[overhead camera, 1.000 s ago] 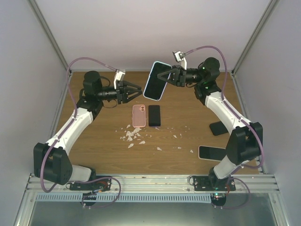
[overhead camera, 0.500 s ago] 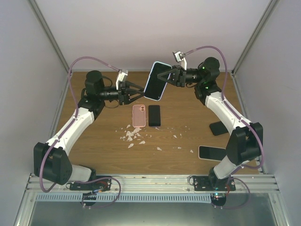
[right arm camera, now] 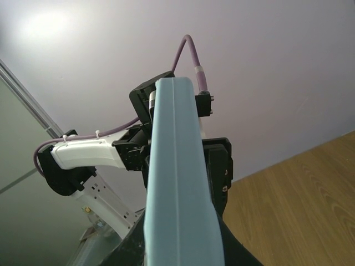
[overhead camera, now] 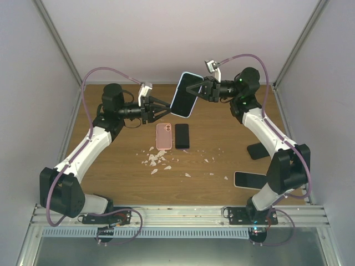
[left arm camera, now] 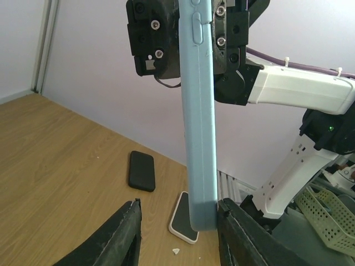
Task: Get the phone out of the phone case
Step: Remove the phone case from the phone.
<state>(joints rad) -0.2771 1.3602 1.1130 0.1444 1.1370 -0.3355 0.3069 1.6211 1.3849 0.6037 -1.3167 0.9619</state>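
Observation:
A phone in a light blue case (overhead camera: 187, 95) is held up in the air over the back of the table, screen dark. My right gripper (overhead camera: 201, 90) is shut on its upper part; in the right wrist view the case edge (right arm camera: 180, 183) fills the middle between my right gripper's (right arm camera: 181, 246) dark fingers. My left gripper (overhead camera: 167, 105) is open, its jaws on either side of the phone's lower end. In the left wrist view the case edge (left arm camera: 198, 138) comes down between the fingers of my left gripper (left arm camera: 180, 235), close against the right finger (left arm camera: 239, 235).
On the wooden table (overhead camera: 122, 166) lie a pink case (overhead camera: 163, 136) and a black phone (overhead camera: 182, 136) side by side, with white scraps (overhead camera: 155, 159) in front. At the right are a dark phone (overhead camera: 257, 150) and a white-edged phone (overhead camera: 249, 179).
My left gripper has moved right toward the held phone, and its open jaws now straddle the phone's lower end. The right gripper and phone have barely moved.

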